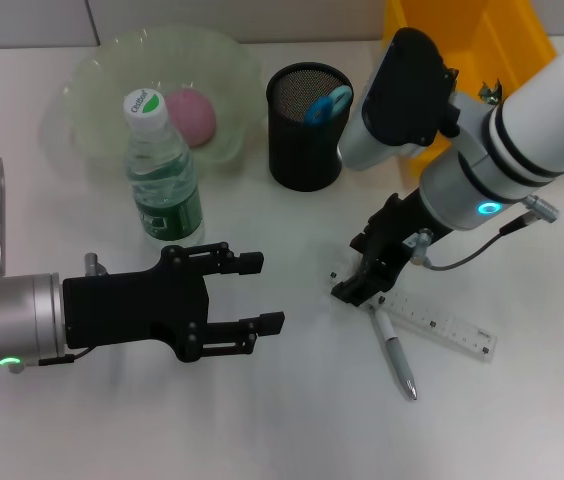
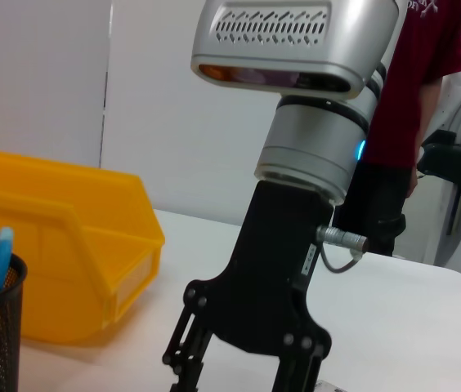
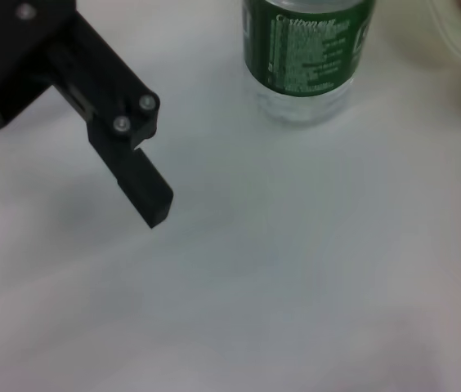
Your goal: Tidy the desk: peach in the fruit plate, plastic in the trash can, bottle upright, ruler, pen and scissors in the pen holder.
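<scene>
Silver pen with grey tip lies on white desk, touching clear plastic ruler. Right gripper low over ruler's left end; finger state I cannot tell. Left gripper wide open, empty, idle near upright green-label bottle. Advice: close on ruler only, lift clear of pen, carry to black mesh pen holder.

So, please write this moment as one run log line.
right gripper: down at ruler end beside pen | left gripper: open, idle | bottle: upright | peach: in plate
</scene>
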Available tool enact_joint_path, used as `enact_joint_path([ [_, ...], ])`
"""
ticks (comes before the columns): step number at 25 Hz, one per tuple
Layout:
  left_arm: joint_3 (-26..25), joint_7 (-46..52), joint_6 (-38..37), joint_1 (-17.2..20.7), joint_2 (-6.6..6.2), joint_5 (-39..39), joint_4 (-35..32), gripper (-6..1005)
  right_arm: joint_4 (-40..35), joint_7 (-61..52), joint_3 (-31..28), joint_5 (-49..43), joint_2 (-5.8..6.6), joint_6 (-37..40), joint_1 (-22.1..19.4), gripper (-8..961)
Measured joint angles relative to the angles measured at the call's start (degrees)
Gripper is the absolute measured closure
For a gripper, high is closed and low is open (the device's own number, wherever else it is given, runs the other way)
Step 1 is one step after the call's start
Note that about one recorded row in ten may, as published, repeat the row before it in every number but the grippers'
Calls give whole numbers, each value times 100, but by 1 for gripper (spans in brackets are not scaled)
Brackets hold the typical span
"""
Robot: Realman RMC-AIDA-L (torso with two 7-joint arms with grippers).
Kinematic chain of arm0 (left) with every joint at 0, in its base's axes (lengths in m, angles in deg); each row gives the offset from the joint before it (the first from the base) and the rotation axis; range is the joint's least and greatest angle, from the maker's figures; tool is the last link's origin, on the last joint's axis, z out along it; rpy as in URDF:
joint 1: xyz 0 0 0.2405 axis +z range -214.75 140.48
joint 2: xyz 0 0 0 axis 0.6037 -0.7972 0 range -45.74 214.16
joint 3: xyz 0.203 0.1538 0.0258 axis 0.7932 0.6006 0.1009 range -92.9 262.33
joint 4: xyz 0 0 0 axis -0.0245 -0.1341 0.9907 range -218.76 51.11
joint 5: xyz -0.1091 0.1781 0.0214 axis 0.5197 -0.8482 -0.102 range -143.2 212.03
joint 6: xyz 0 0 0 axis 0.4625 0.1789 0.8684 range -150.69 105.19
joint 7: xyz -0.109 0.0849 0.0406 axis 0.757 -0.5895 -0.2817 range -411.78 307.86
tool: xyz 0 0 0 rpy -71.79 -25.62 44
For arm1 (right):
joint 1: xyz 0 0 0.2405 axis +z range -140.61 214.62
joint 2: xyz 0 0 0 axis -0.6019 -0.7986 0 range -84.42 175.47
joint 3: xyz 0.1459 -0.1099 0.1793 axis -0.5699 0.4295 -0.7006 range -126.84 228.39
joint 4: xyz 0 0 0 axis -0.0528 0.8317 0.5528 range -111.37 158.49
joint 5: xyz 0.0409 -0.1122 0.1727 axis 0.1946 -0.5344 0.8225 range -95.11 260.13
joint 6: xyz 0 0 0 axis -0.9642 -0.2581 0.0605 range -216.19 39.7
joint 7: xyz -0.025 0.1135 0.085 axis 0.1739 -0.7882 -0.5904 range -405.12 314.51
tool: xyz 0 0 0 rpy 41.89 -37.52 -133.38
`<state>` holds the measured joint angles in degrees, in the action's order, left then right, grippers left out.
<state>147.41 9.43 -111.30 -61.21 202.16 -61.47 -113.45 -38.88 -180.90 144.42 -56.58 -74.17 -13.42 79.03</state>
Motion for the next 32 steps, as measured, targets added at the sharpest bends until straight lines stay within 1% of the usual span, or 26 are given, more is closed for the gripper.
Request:
enact_joint_path([
  [6,-3,-1,5,14,0,0,1,273,96,33,139,220,-1,-209,-11,340],
  [12,-3,-33,5,34,0,0,19,274,489,46,417,269,-1,-666,86,356],
  [22,-3,-47,5,118,-1,1,6,274,470,90,502,367,-1,-845,21,382],
  [26,-3,-48,4,132,-1,6,2,274,432,130,505,489,-1,-831,-10,526],
  [27,-3,-48,4,135,-1,6,1,274,294,131,497,503,0,-815,-69,562],
  [28,-3,-48,5,137,-1,6,0,274,294,131,497,503,0,-815,-69,562],
  [29,-3,-48,4,137,-1,4,0,274,194,131,483,504,2,-799,-116,562],
  [30,-3,-48,4,140,-1,4,0,274,-59,131,450,505,11,-739,-233,562],
  [31,-3,-48,4,140,-1,4,0,274,-59,131,450,505,11,-739,-233,562],
  [32,-3,-48,3,144,-1,5,0,274,-388,136,308,506,15,-619,-382,562],
])
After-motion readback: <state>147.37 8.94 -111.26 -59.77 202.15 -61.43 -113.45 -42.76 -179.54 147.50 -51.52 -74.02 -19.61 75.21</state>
